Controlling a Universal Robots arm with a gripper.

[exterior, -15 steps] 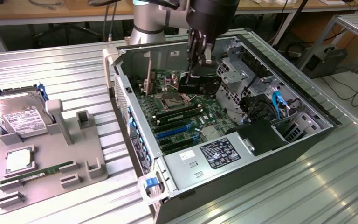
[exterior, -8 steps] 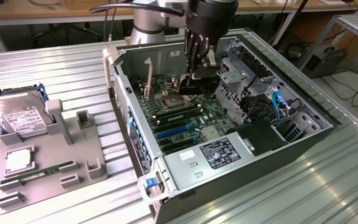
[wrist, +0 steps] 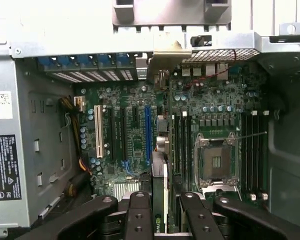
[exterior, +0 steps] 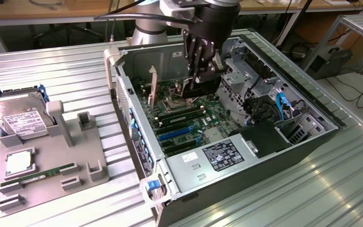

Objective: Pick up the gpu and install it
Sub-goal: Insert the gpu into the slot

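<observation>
My end effector (exterior: 198, 75) is pinching the thin flat black gpu card (wrist: 160, 182), edge-down beneath me over the green motherboard (exterior: 216, 116). I'd square it with the long blue slot (wrist: 148, 135), then press evenly.

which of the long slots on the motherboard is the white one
The white slot is the outermost one, farthest from the cpu socket; the others are black, plus one blue slot.

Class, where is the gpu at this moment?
The gpu stands on edge inside the open computer case, gripped by the hand, over the motherboard between the long blue slot and the CPU socket.
</observation>
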